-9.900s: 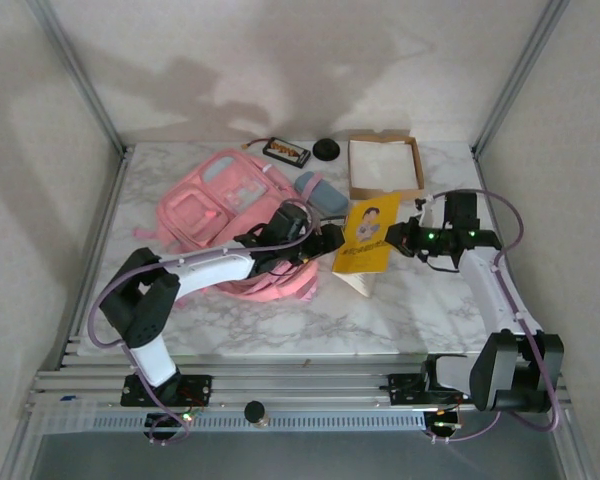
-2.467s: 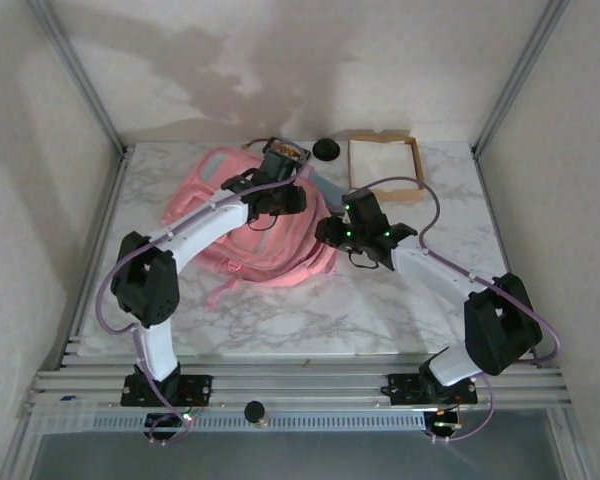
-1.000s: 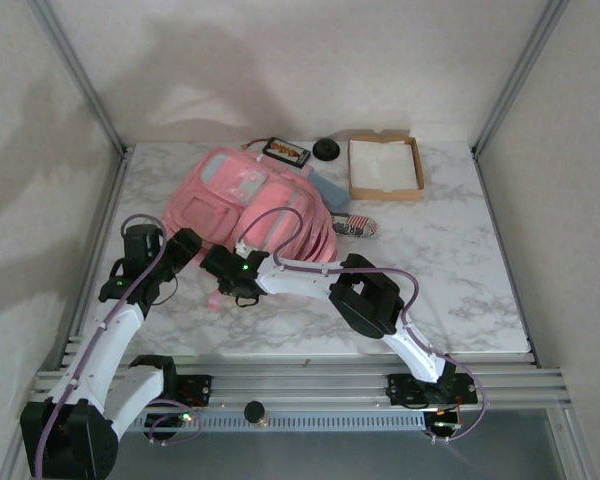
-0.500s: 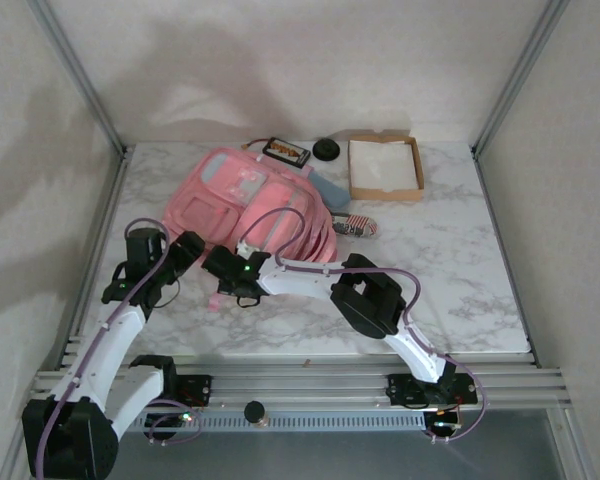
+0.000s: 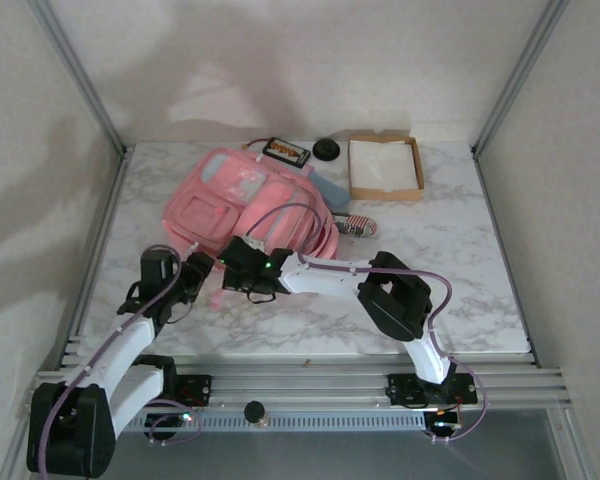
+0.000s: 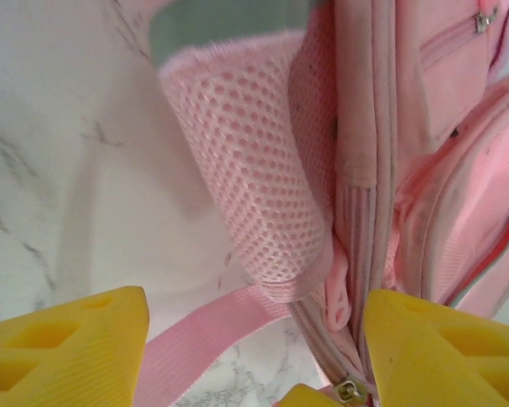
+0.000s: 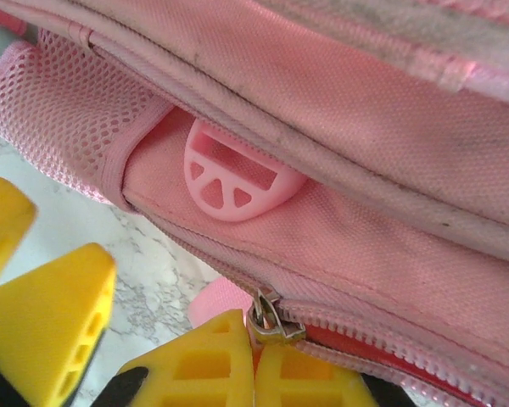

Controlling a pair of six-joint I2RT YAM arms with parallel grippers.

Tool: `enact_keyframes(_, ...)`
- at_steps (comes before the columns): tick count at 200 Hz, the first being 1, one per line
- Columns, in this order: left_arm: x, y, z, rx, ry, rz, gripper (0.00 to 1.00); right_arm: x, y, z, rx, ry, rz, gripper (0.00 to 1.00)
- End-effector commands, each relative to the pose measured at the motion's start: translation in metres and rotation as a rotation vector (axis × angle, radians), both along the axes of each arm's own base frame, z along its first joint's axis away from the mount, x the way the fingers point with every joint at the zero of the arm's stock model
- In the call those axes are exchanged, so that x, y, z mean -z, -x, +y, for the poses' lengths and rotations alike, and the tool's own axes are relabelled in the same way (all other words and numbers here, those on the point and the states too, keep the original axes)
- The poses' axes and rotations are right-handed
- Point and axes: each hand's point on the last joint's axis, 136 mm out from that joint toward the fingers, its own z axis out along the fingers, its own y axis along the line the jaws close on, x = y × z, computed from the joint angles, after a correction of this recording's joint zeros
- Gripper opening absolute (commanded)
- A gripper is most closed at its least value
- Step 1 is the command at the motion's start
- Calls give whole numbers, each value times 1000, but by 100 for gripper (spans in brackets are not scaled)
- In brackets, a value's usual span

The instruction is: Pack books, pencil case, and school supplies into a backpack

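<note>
The backpack (image 5: 242, 200) lay flat on the left half of the desk (image 5: 450, 260). At its near edge the right claw (image 7: 254, 366) was pinched together on the zip pull (image 7: 268, 327). The left claw (image 6: 254, 341) sat just beside it, fingers apart, straddling the webbing strap (image 6: 205, 331) below the mesh pad (image 6: 246, 186) and gripping nothing. With no hold on the fabric, a tug on the zip would probably drag the whole bag across the desk instead of running the slider. The small pull might also slip from the pinch, or the slider might bite into loose fabric.
</note>
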Motion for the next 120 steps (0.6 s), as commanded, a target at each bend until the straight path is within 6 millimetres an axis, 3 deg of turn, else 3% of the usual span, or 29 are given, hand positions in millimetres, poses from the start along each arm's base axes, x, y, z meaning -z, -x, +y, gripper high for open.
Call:
enact_keyframes(1, -10, -13, -10, -49, 85, -66, 66, -27, 8, 11, -66, -79, -21, 0)
enact_keyframes(25, -12, -25, -17, -50, 104, -91, 61, -27, 11, 13, -75, -85, -15, 0)
enact_keyframes(46, -2, -31, -26, -27, 100, -61, 55, -28, 11, 15, -83, -92, -15, 0)
enact_keyframes(76, 4, -42, -27, -51, 105, -56, 36, -27, 11, 10, -80, -76, -15, 0)
enact_keyframes(100, 9, -44, -15, -106, 56, -33, 6, -25, 13, 0, -59, -52, -10, 0)
enact_keyframes(110, 10, -44, -7, -131, 20, -26, 0, -25, 15, -7, -49, -43, -4, 0)
enact_keyframes(120, 13, -44, -2, -144, -5, -13, 0, -25, 17, -16, -30, -34, 1, 0)
